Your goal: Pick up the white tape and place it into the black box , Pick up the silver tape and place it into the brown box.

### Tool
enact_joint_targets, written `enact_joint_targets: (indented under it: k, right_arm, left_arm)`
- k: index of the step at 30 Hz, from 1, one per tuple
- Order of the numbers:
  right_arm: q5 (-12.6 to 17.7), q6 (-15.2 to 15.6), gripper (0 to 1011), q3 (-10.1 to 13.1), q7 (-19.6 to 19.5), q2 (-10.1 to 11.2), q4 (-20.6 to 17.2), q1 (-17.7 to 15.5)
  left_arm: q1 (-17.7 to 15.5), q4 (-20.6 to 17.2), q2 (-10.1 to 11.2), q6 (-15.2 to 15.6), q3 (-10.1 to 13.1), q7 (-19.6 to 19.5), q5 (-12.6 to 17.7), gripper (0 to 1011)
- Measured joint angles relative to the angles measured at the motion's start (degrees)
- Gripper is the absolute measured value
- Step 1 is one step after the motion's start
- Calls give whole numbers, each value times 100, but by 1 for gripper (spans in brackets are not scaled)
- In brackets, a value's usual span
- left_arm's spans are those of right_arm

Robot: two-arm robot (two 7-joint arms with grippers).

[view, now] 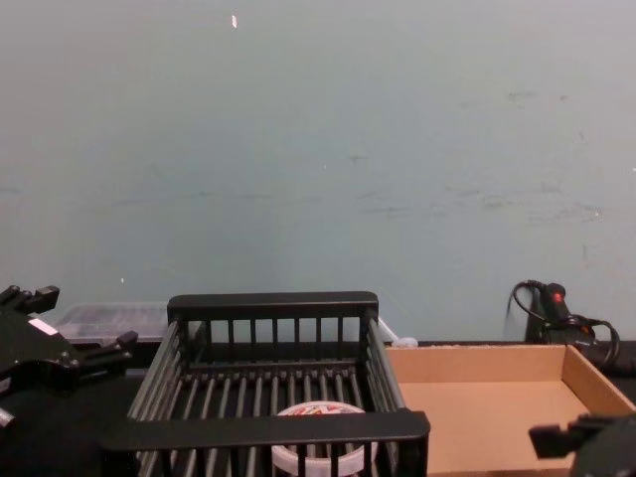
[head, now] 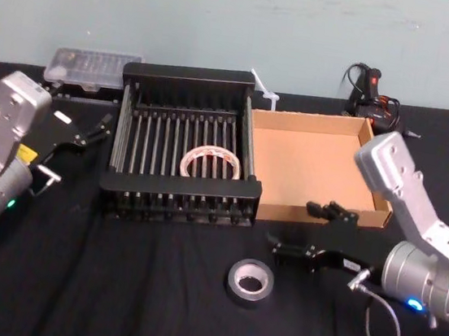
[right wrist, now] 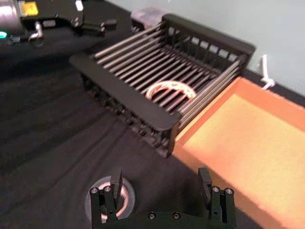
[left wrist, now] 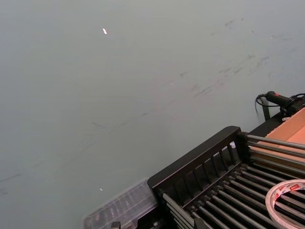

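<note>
The white tape (head: pixel 210 163) lies flat on the barred bottom of the black box (head: pixel 181 186), toward the box's front right corner. The box stands at the middle of the dark surface (head: pixel 150 306). Its right side is against the left wall of the brown box (head: pixel 315 167), whose tan floor is bare. The silver tape (head: pixel 249 282) lies flat on the surface in front of the black box's front right corner, apart from both boxes. The right gripper (head: pixel 291 224) hovers just to the right of the silver tape, in front of the brown box's front wall. Its jaws are spread wide and hold nothing. In the right wrist view, the roll sits beside one of the fingers (right wrist: pixel 116 179). The left gripper (head: pixel 96 130) is off the left side of the black box, jaws apart and holding nothing. A clear plastic case (head: pixel 89 65) sits at the far left corner of the surface, and a black corded tool (head: pixel 372 100) sits behind the brown box.
</note>
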Motion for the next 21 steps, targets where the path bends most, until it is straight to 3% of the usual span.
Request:
enact_joint_targets:
  k: [21]
  right_arm:
    - [7,189,1002,-438,65,6,359,242]
  left_arm:
    - [0,0,0,0,0,0,0,1001]
